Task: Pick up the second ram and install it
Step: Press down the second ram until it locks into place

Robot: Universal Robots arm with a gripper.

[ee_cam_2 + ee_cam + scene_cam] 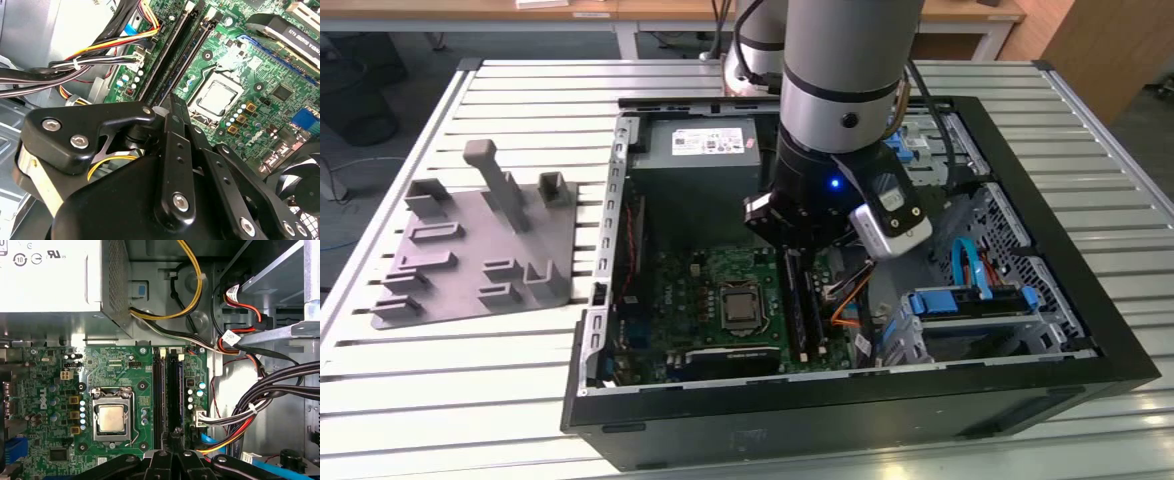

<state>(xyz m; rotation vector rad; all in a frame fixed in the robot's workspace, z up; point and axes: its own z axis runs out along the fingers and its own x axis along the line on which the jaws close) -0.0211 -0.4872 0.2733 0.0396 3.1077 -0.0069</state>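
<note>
The second ram (172, 390) is a thin dark stick standing on edge in one of the long black slots of the green motherboard (115, 370), beside the processor socket (111, 417). It also appears in the second wrist view (186, 62) and in the exterior view (798, 305). My gripper (172, 434) is shut, its black fingertips together right over the end of that stick. In the second wrist view the gripper (172, 102) sits next to the slot's white latch. The exterior view has the gripper (790, 250) low inside the open case. I cannot tell whether the tips touch the stick.
The power supply (700, 150) fills the case's far end. Bundled black, red and yellow cables (270, 385) run close beside the slots. A drive cage with blue rails (974, 300) stands on the exterior view's right. A grey fixture (480, 240) rests on the slatted table, left of the case.
</note>
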